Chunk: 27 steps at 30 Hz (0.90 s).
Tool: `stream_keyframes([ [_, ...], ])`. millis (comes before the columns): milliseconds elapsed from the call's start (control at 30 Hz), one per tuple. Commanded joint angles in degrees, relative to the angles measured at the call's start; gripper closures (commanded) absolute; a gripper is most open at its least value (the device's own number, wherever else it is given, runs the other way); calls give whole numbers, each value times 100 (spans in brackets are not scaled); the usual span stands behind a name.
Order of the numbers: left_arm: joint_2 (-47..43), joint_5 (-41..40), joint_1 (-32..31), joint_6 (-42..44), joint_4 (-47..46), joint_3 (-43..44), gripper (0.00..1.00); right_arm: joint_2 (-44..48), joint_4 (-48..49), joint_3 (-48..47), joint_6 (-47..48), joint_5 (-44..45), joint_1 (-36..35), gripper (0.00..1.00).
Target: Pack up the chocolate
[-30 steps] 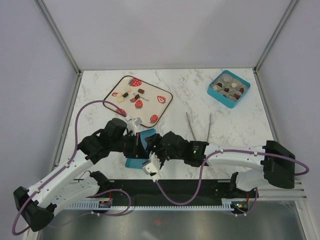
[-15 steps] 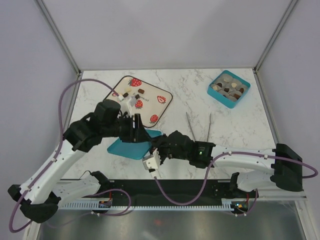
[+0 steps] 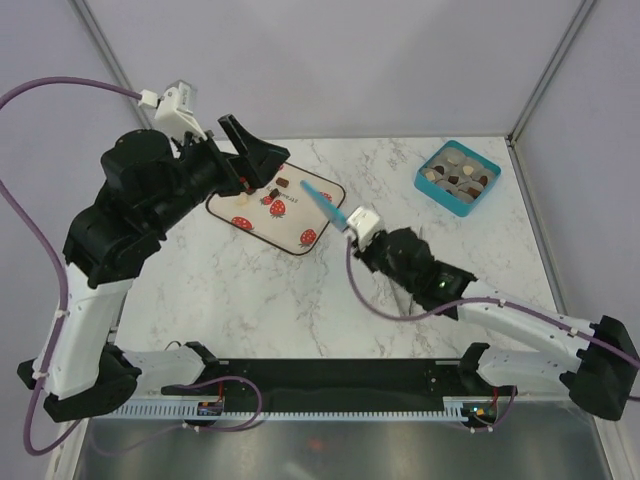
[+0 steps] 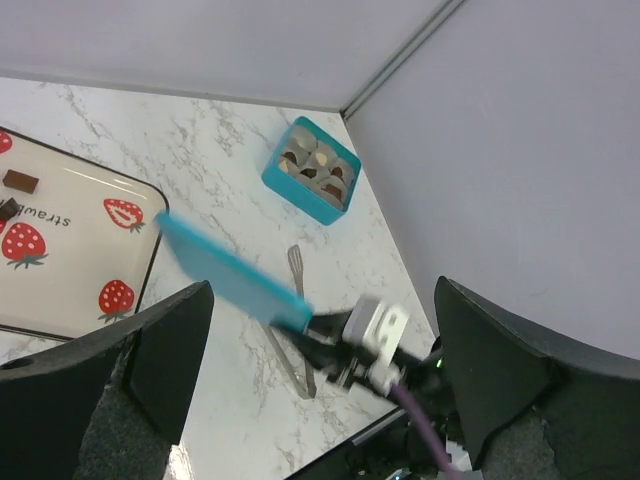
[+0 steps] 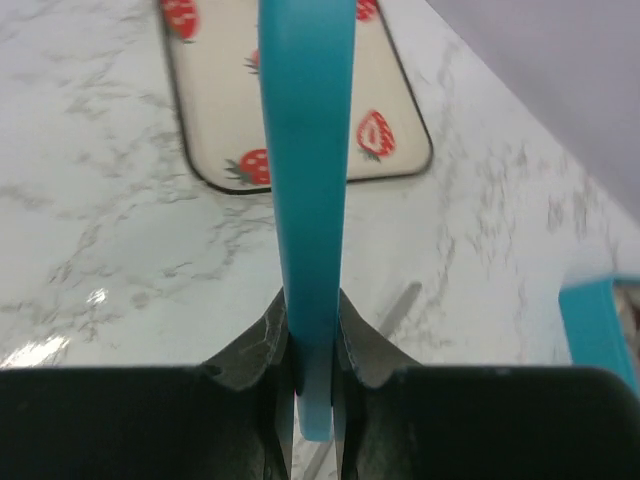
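Teal lid (image 3: 322, 201) first: from above, the right gripper (image 3: 346, 223) pinches it by one end, and it juts out on edge above the right end of the strawberry-print tray (image 3: 292, 228) on the marble table (image 3: 330, 300). The left gripper (image 3: 255, 145) hangs high over the tray's far left side, its fingers spread wide with nothing between them. Some chocolate (image 3: 276, 187) lies loose on the tray. More fills the teal box (image 3: 442, 198) at the far right corner, well apart from both arms.

From the left wrist, the two fingers (image 4: 150, 365) sit at the lower corners of the frame, wide apart and empty. Between them, far below, the lid slants over the tray's edge. The box sits beyond it, and metal tongs (image 4: 297, 265) lie on the table beside the right gripper.

From the right wrist, the fingers (image 5: 262, 345) are almost together, clamped on the lid's lower edge. The lid runs straight up the frame and hides a strip of the tray. A corner of the box shows at the right edge.
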<state>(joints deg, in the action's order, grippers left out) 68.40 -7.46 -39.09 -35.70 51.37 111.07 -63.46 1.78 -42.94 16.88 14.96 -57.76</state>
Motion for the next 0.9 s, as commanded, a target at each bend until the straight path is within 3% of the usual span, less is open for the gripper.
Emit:
stream_keyframes([
  [0, 445, -230, 16, 55, -503, -295, 0, 308, -151, -601, -1870, -254, 1605, 100],
  [67, 682, -2, 33, 37, -794, -672, 1, 64, -467, -1074, -2617, -1281, 2902, 100],
  [167, 981, 447, 42, 63, -1225, -954, 2, -630, -872, -1874, -3355, -2697, 4284, 100],
  [267, 1333, 720, 42, 151, -1612, -1358, 4, -1369, -952, -2508, -4015, -4039, 5279, 100],
  [367, 1649, 1150, 42, 195, -2095, -1587, 5, -2044, -952, -2974, -4420, -4667, 6018, 100],
  [533, 2273, 1406, 42, 292, -2386, -1738, 7, -3108, -391, -3510, -5616, -5670, 6786, 100],
  [867, 2977, 1581, 42, 520, -2624, -1790, 8, -4613, -231, -4495, -6074, -6119, 7340, 100],
])
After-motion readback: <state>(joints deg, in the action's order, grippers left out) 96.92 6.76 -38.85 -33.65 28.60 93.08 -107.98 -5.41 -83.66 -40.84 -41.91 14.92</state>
